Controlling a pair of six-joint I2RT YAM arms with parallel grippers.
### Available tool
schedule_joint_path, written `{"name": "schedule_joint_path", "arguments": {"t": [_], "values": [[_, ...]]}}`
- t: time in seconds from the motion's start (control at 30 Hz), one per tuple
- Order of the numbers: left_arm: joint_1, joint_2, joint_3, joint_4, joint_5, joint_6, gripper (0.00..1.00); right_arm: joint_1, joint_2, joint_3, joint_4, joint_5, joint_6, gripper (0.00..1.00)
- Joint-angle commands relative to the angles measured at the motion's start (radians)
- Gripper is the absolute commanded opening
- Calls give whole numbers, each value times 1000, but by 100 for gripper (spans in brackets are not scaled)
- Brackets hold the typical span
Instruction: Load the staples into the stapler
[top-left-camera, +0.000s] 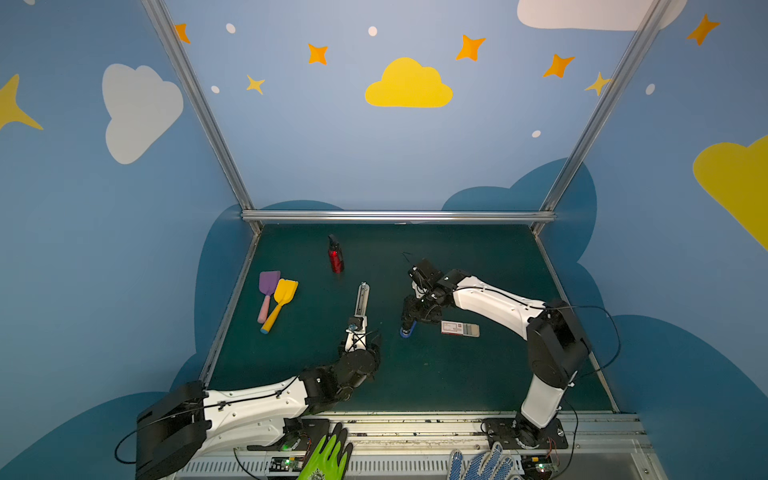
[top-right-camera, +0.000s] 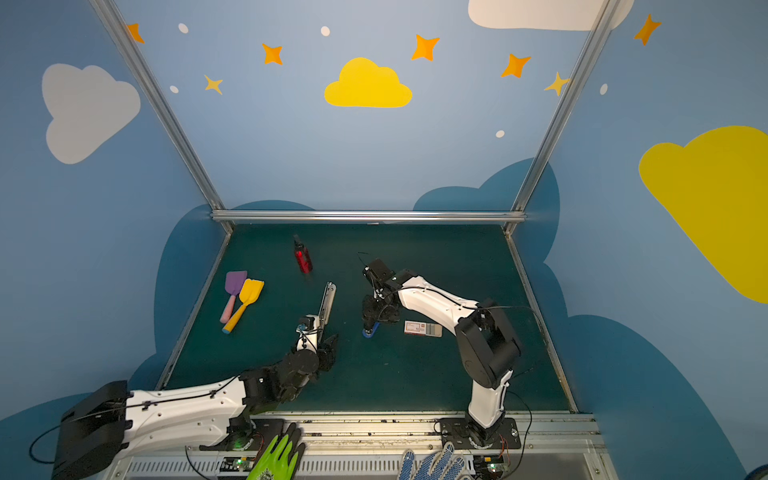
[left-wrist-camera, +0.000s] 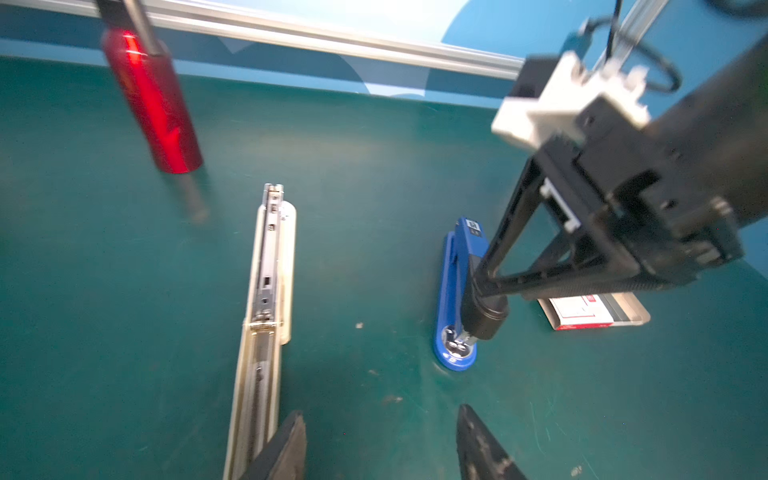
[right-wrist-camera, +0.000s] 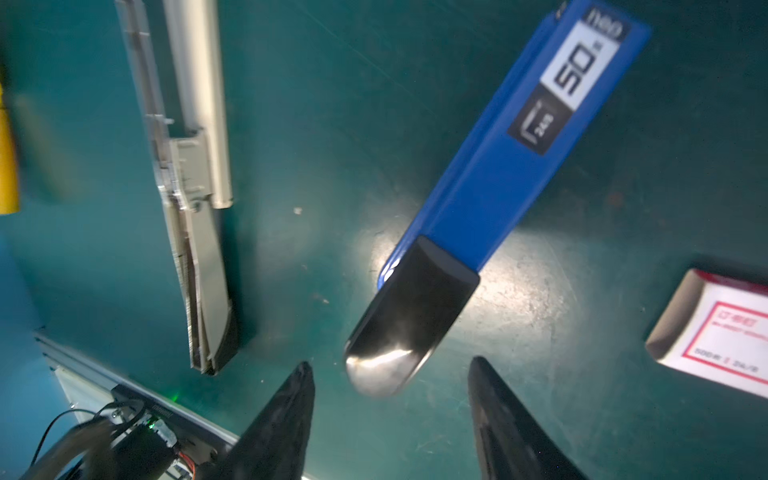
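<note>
In both top views your staples box (top-left-camera: 460, 328) (top-right-camera: 422, 328) lies right of the blue stapler (top-left-camera: 407, 331), long axis crosswise, tray out rightward. Left wrist: left gripper (left-wrist-camera: 380, 419) spread beside the opened white stapler (left-wrist-camera: 266, 291). Right wrist: right gripper (right-wrist-camera: 391, 361) spread at the blue stapler's black end.

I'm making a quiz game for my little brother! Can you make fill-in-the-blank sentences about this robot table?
1. The bottle at the back of the table is ___.
2. The stapler under the right gripper is ___ with a black tip.
3. The glove nearest the left arm is bright ___.
4. The left gripper holds ___.
Missing words: red; blue; green; nothing.
</note>
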Motion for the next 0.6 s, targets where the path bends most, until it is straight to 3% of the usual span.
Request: {"name": "schedule_joint_path", "arguments": {"t": [0.0,0.3,0.47,0.57], "values": [[9,-86,-30,-90,-52,-45,58,-5,43,49,-88,-15,9,56],[30,-304,-121,-135,-67,-99,59,-4,130,102,-181,26,-35,37],[59,-327,-114,-167,-18,-107,58,2,152,105,-208,83,-70,21],[69,-294,-98,-168,2,-118,58,9,173,108,-219,117,-88,17]]}}
